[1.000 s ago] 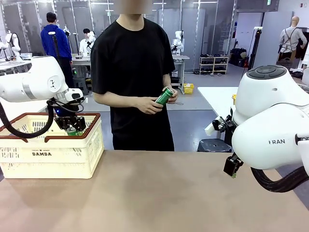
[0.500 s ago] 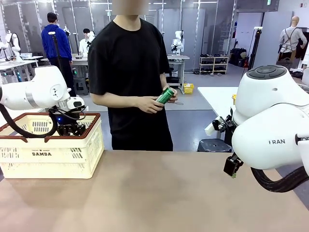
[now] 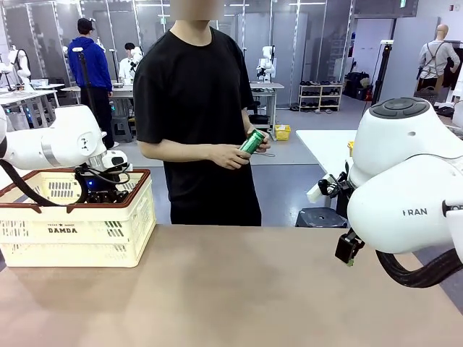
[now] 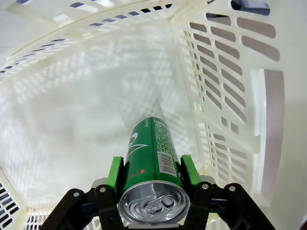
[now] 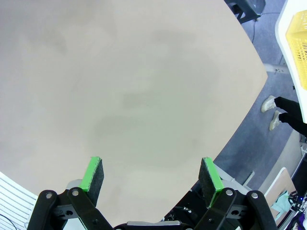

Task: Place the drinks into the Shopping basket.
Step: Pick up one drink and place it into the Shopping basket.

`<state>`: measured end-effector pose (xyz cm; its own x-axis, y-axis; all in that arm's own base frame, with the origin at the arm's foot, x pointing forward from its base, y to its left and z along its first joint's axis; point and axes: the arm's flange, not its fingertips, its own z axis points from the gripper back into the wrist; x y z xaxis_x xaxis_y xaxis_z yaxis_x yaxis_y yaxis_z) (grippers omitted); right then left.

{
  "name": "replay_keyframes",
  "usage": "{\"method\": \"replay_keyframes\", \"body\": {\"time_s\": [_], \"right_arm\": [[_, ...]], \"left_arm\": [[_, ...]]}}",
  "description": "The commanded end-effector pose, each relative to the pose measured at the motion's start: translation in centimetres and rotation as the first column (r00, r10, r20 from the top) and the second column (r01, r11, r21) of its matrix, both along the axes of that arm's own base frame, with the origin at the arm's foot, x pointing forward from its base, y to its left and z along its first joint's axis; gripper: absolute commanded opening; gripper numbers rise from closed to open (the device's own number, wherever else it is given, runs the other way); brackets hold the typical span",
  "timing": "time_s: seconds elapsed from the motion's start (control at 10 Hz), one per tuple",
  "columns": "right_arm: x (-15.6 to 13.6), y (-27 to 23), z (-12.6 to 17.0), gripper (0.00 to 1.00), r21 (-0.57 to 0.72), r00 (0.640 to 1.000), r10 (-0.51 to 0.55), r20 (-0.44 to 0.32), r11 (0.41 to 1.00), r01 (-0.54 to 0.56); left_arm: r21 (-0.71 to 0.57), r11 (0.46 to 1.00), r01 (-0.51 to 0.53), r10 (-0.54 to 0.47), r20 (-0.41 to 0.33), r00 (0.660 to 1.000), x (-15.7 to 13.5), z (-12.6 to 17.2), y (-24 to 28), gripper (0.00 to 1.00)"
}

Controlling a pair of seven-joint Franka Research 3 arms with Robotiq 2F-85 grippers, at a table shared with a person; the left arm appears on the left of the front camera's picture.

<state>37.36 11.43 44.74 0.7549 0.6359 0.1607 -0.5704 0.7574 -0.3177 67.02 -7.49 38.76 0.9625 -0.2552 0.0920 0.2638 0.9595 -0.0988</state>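
Two drinks showed: a slim green metal can with a silver top [image 4: 152, 143] was pinched between the left gripper's [image 4: 151, 165] green pads [image 4: 114, 172], low inside the cream-white slotted plastic basket [image 4: 230, 96]; a second green can [image 3: 251, 142] sat in the person's hand [image 3: 230, 157]. The right gripper [image 5: 151, 170] hung spread wide over the tan table [image 5: 144, 72].

Log both arms as glossy white, rounded shells. On the left arm [image 3: 61, 141] you see a grey band [image 3: 47, 150] and thin black cables [image 3: 98, 175]. On the right arm [image 3: 405, 195] you see a dark grey round cap [image 3: 399, 107], black "FRAN" lettering [image 3: 414, 212] and a thick black hose [image 3: 412, 275]. The left gripper [image 4: 150, 165] and right gripper [image 5: 152, 175] have black linkages with round pivot pins and green pads [image 5: 93, 176].
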Motion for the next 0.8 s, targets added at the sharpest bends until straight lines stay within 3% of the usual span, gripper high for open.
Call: {"method": "replay_keyframes", "body": {"time_s": [0.0, 0.3, 0.7], "right_arm": [[0.0, -0.1, 0.0, 1.0, -0.001, 1.0, 0.006, -0.002, 1.0, -0.006], [0.0, -0.1, 0.0, 1.0, -0.001, 1.0, 0.006, -0.002, 1.0, -0.006], [0.0, -0.1, 0.0, 1.0, -0.001, 1.0, 0.006, -0.002, 1.0, -0.006]], "left_arm": [[0.007, 1.0, -0.029, 0.03, -0.007, 1.0, 0.2, -1.2, 0.0, 0.58], [0.008, 0.999, -0.034, 0.034, -0.023, 0.999, 0.5, -2.4, -0.3, 0.58], [0.038, 0.999, -0.018, 0.019, -0.019, 1.0, 0.7, -0.1, -0.4, 0.58]]}}
